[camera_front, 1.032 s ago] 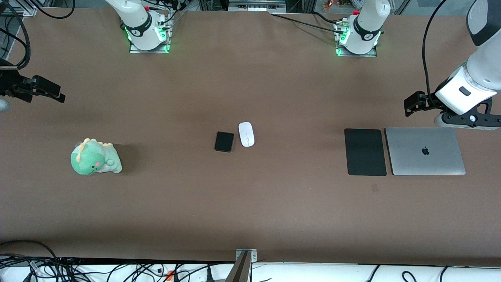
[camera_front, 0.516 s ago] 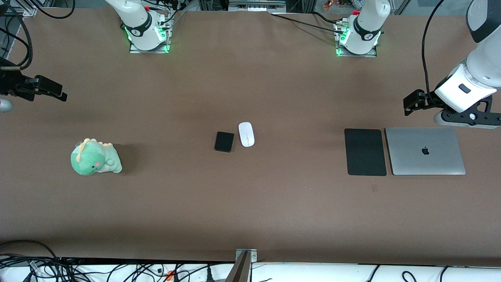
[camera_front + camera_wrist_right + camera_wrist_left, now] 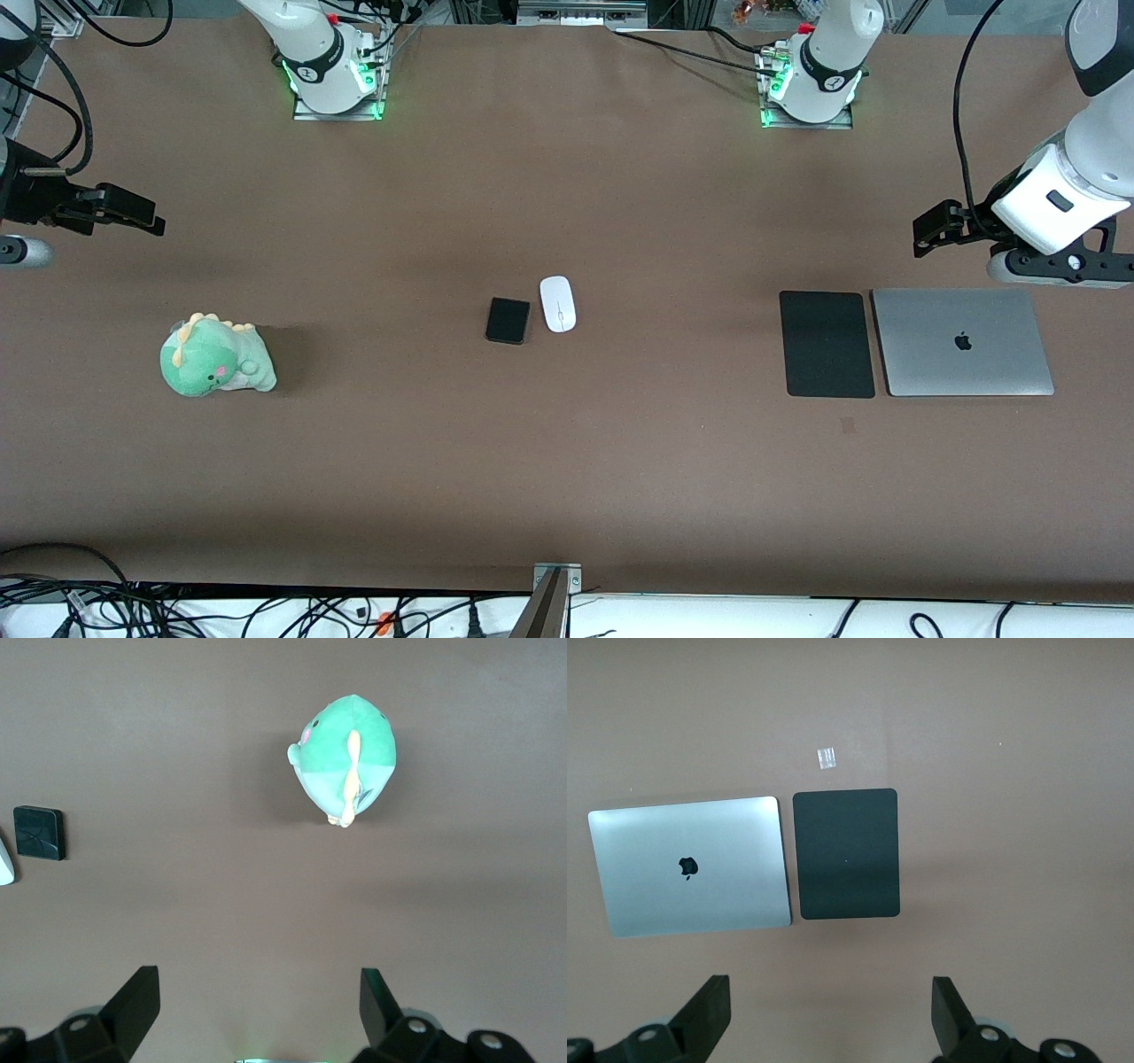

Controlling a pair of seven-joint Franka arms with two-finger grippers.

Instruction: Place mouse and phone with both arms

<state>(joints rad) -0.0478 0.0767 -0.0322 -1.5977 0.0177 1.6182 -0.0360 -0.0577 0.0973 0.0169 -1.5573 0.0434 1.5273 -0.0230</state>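
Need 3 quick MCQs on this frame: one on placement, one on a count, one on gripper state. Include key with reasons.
1. The phone lies:
A. beside the mouse, mid-table
B. on the laptop
C. against the plush dinosaur

2. Flat rectangular things at the left arm's end of the table:
A. none
B. two
C. four

3. The left gripper is:
A. shut on the mouse
B. shut on nothing
C. open, empty

Key:
1 A: the phone and mouse sit side by side at the table's middle.
2 B: only the mouse pad and laptop lie there.
3 C: the left wrist view shows its fingers wide apart over bare table; the right gripper is likewise open.
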